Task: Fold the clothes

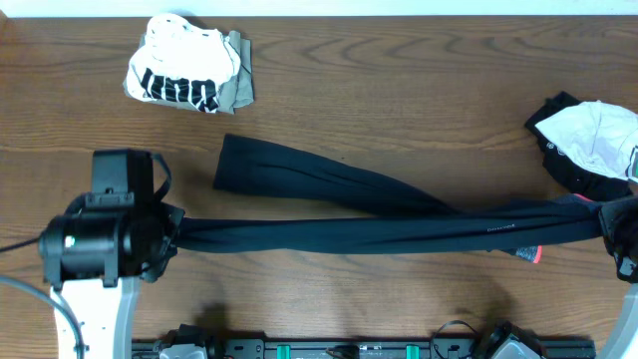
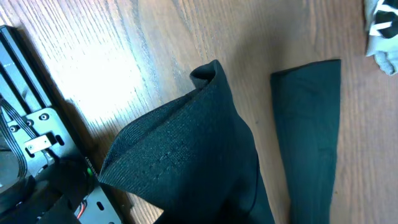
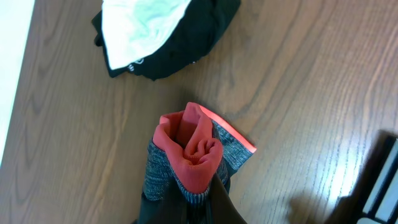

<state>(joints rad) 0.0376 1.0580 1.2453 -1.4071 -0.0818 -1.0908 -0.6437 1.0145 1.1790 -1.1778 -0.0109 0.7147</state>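
Where the black trousers (image 1: 379, 231) stretch across the table (image 1: 399, 60) from 9 o'clock to 3 o'clock, each end sits in a closed claw. The left gripper (image 1: 171, 237), at 9 o'clock in the overhead view, is clamped tight on the cuff (image 2: 180, 149) of one leg. Its wrist camera shows that cuff bunched close to the lens, with the fingers hidden by the cloth. The right gripper (image 1: 618, 231), at the 3 o'clock edge, is pinched tight on the waistband (image 3: 193, 152), whose grey knit and red-orange edge fold into a wad in its wrist view. The held leg lies drawn out in a nearly straight line between the two. The free leg (image 1: 299, 178) splits off past the middle and lies flat on the wood, its end pointing toward 10 o'clock. A white top (image 1: 184, 70) with black print lies crumpled at 11 o'clock, with a grey piece (image 1: 239, 88) touching its right side. A black-and-white garment (image 1: 588, 140) lies heaped at 2 o'clock, just beside the right gripper.
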